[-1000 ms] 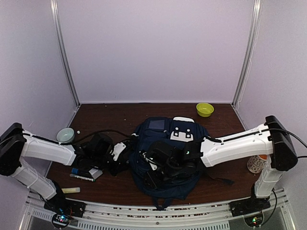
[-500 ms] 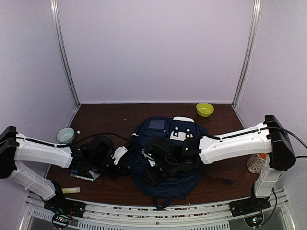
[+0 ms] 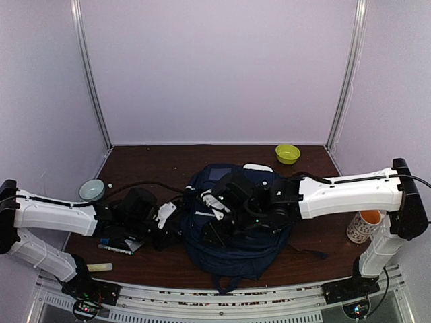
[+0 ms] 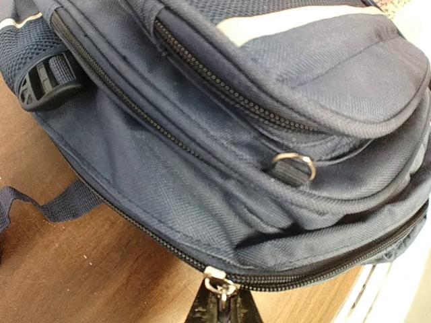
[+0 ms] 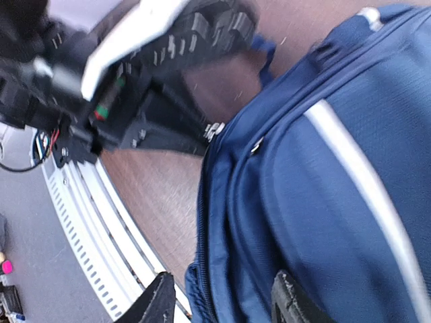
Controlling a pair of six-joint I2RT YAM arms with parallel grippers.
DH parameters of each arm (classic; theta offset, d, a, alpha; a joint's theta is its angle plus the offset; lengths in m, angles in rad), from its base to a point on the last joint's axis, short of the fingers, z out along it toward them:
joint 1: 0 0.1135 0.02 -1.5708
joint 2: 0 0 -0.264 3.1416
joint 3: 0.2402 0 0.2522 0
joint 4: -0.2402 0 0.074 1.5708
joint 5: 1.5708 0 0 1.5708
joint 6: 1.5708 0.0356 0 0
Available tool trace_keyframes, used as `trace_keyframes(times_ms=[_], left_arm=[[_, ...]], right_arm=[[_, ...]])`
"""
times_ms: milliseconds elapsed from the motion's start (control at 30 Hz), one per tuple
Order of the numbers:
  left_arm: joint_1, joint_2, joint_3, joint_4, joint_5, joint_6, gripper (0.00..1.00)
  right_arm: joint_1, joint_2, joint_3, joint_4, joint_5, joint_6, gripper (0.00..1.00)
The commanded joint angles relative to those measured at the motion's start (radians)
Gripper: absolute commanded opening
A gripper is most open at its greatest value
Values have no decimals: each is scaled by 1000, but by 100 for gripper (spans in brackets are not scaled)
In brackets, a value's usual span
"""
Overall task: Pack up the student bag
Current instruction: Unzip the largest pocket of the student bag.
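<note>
The navy student bag (image 3: 236, 245) lies flat in the middle of the table. My left gripper (image 3: 176, 225) is at its left edge. In the left wrist view it (image 4: 222, 308) is shut on the metal zipper pull (image 4: 219, 282) of the main zipper, low against the table. My right gripper (image 3: 214, 232) hovers over the bag's left half. In the right wrist view it (image 5: 222, 306) is open, its fingers (image 5: 158, 303) spread over the blue fabric (image 5: 323, 202) with nothing between them. The left gripper (image 5: 202, 131) and the pull also show there. My right arm hides most of the white buckle patch.
A green bowl (image 3: 287, 153) sits at the back right and a pale bowl (image 3: 91, 190) at the left. A patterned cup (image 3: 362, 226) stands by the right arm. A marker (image 3: 114, 248) and a pale stick (image 3: 99, 267) lie front left. The metal rail (image 3: 215, 299) runs along the near edge.
My right arm has swung up and back over the bag and now covers the white buckle patch. My left gripper has stayed at the bag's left edge, almost still.
</note>
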Motion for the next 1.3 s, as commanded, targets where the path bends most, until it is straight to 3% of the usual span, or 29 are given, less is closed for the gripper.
trace_keyframes(times_ms=[0,300,667,1033,1267], left_arm=[[-11,-26,24,17,14,-4,0],[-10,-27,54,-19,-18,17,0],[43,-25,75,-46,-38,32,0],[119,-33,101,-109,-77,62,0],[175,-17,144,-150,-95,75,0]], right_arm=[[-19,-86,-14,-46,102,-42,50],[-35,-231,-120,-84,216,16,54],[-35,-361,-324,-69,220,131,54],[-35,-380,-397,-36,210,206,55],[-35,-383,-452,-33,212,343,57]])
